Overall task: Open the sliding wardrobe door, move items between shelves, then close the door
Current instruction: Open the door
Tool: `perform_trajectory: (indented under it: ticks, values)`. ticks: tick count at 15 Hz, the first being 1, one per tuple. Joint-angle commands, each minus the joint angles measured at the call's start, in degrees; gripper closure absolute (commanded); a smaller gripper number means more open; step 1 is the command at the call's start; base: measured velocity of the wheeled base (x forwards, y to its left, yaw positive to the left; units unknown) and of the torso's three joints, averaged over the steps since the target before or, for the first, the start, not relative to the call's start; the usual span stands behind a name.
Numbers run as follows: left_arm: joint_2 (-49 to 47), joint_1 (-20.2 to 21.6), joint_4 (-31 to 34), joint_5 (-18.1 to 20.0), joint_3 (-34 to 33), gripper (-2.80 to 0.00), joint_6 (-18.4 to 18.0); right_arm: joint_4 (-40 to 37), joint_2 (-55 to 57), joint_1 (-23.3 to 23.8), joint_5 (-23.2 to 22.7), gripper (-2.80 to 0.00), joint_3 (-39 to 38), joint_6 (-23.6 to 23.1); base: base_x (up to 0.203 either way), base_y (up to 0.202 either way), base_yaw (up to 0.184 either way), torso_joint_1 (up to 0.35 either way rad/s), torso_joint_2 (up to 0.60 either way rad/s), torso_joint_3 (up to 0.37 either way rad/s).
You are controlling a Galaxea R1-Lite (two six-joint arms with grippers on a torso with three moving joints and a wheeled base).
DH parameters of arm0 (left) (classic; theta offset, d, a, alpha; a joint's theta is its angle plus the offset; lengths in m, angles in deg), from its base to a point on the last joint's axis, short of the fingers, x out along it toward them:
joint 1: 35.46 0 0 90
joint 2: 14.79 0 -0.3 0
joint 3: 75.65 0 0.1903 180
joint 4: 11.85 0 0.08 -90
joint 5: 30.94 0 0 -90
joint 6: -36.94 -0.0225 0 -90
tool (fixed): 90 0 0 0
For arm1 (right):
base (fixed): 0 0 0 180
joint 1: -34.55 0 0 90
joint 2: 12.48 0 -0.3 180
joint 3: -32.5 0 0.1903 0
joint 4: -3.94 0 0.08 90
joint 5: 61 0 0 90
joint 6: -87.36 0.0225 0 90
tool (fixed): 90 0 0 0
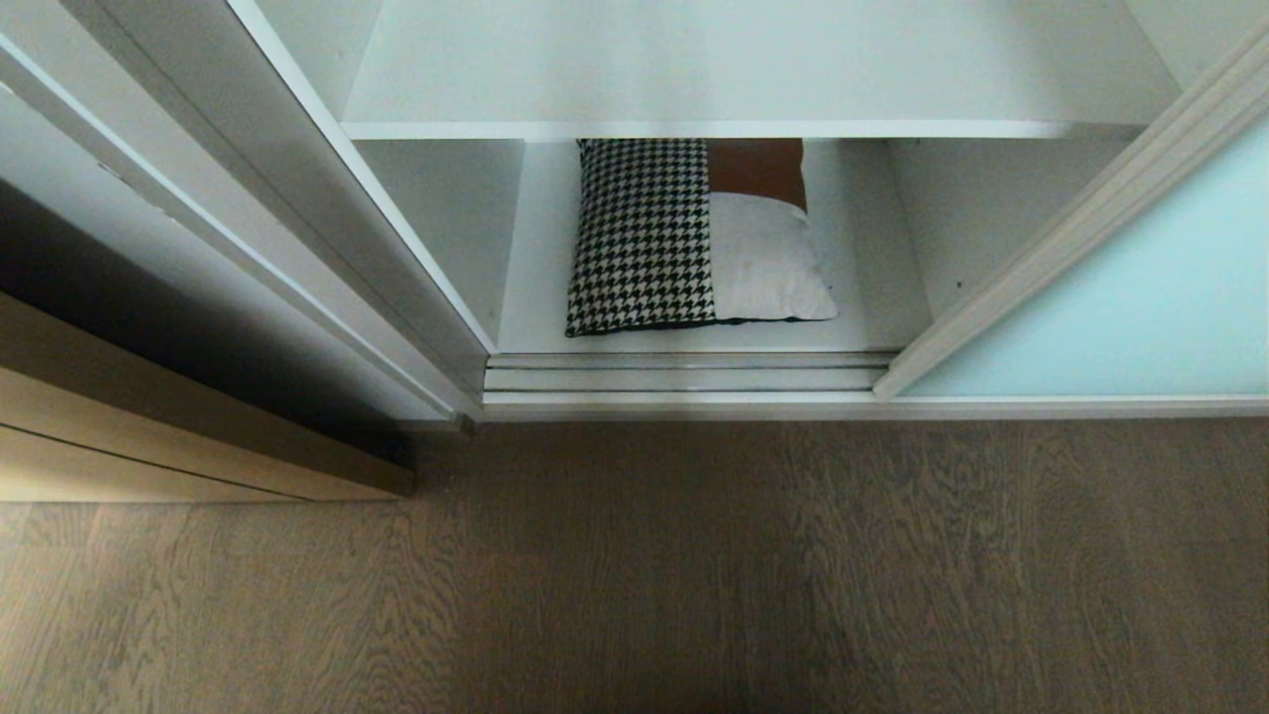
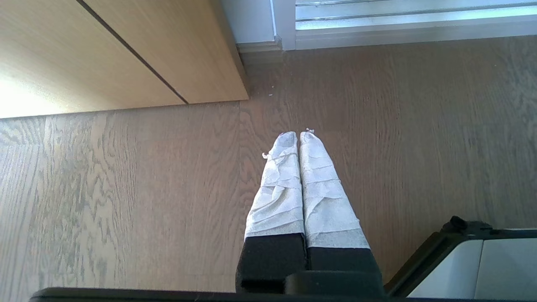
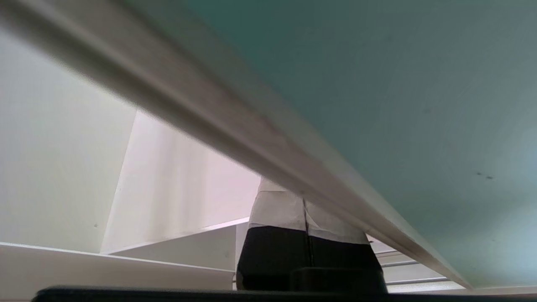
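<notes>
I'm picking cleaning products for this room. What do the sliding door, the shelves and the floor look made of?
Sliding door: pale aqua frosted glass or acrylic by its even matt tint, in a thin silvery frame, likely metal. Shelves: smooth white boards, probably laminated, with thin plain front edges. Floor: brown wood or wood-look laminate with clear grain and plank seams; the look alone cannot settle which.

The pale aqua frosted-glass sliding door (image 1: 1140,297) stands aside to the right, leaving the wardrobe compartment open in front. Inside, the flat white shelf board (image 1: 744,129) roofs the low space where the houndstooth-and-cream patchwork cushion (image 1: 684,238) lies, with bare floor either side. The right gripper (image 3: 305,205) presses close against the door's silvery frame (image 3: 251,126).
</notes>
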Motion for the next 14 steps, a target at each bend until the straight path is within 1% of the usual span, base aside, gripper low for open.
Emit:
perform_trajectory:
  ticks: [1,6,12,14]
  values:
    - [-0.1,0.0,0.0,0.0,-0.1,0.0,0.0,-0.1,-0.5,2.1,0.3,0.0,-0.4,0.5,0.0,0.0,0.0,0.0,0.0,0.0]
    - [-0.1,0.0,0.0,0.0,-0.1,0.0,0.0,-0.2,-2.1,4.7,0.1,0.0,-1.0,0.9,0.0,0.0,0.0,0.0,0.0,0.0]
    - [-0.1,0.0,0.0,0.0,-0.1,0.0,0.0,-0.7,-3.3,5.4,0.2,0.0,-1.9,1.0,0.0,0.0,0.0,0.0,0.0,0.0]
    - [-0.1,0.0,0.0,0.0,-0.1,0.0,0.0,-0.6,-3.5,7.4,-0.4,0.0,-2.4,1.1,0.0,0.0,0.0,0.0,0.0,0.0]
